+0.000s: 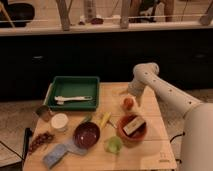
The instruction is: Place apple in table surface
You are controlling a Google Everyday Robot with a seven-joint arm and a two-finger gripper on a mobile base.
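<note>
The apple (pixel 128 103) is a small orange-red fruit that rests on the light wooden table surface (pixel 150 150), right of centre. My gripper (pixel 130 93) hangs straight down from the white arm and sits right above the apple, at or just off its top. I cannot tell whether it touches the apple. The arm comes in from the lower right and bends at an elbow above the table's far right corner.
A green tray (pixel 93 83) holding a white utensil (pixel 72 98) sits at the back left. A terracotta bowl (pixel 124 136) with a block in it, a dark red bowl (pixel 86 135), a green cup (pixel 114 145), a white tub (pixel 59 121), a metal can (pixel 43 112) and a blue cloth (pixel 57 154) fill the front.
</note>
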